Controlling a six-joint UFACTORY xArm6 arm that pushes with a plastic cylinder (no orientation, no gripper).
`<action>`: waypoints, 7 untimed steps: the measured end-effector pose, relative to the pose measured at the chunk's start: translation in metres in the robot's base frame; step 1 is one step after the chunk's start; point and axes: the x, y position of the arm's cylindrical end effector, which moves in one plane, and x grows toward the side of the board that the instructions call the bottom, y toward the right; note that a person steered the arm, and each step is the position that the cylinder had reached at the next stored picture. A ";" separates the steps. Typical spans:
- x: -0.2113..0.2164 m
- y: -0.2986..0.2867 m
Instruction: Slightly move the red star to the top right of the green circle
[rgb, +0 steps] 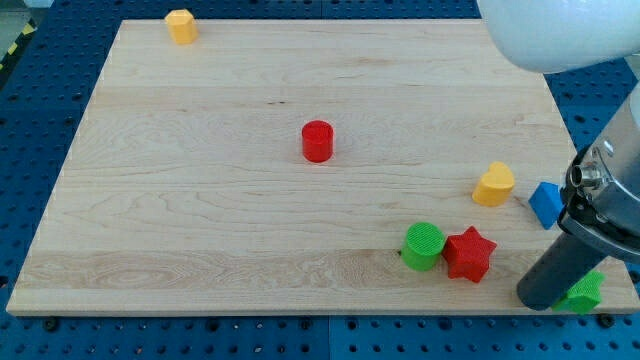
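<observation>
Tip (537, 303) right of red star (469, 253), apart (star touches green circle (424, 246)); tool holds nothing.

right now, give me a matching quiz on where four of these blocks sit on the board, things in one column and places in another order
Things:
1. yellow hexagon block
2. red cylinder
3. red star
4. blue block

Places:
A. touching the green circle, on its right in the view
B. near the board's middle
C. view's top left corner
D. by the view's right edge, right of the yellow heart-like block

Pairs: 1-C, 2-B, 3-A, 4-D
</observation>
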 end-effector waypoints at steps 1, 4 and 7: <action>0.000 0.000; -0.004 -0.024; -0.014 -0.047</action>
